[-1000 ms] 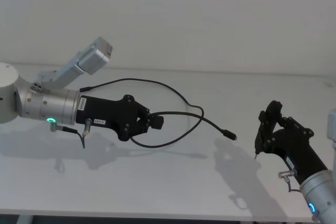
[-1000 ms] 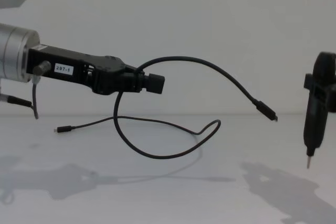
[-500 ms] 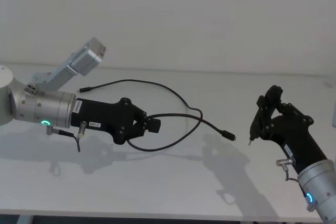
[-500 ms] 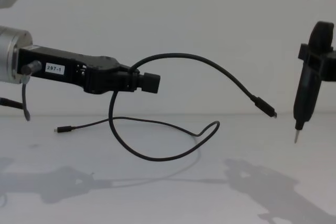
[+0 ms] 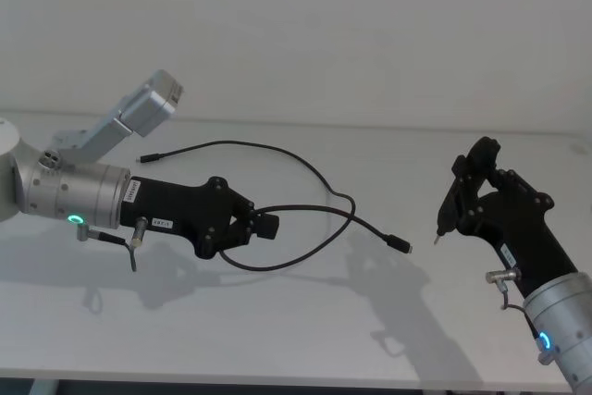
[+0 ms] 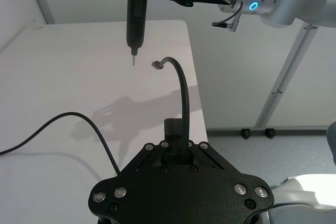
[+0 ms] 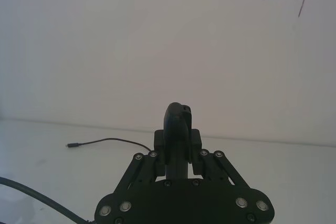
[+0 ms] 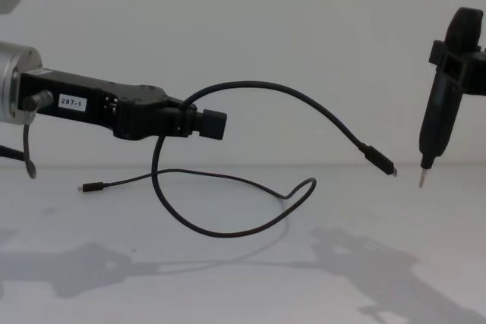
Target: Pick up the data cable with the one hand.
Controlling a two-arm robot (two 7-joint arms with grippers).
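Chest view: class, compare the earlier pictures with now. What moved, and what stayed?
The long black blocky left gripper drew back leftward, carrying the thin black looping data cable. The right gripper, holding a slim dark metal-tipped tool, rose and shifted left. Both grips stayed shut.

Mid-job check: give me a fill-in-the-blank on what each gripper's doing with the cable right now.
The left gripper is ___ on the data cable.
One plug lies on the ___; the other hangs in the air.
The right gripper holds a slim dark tool, metal tip pointing ___.
Missing words: shut; table; down.
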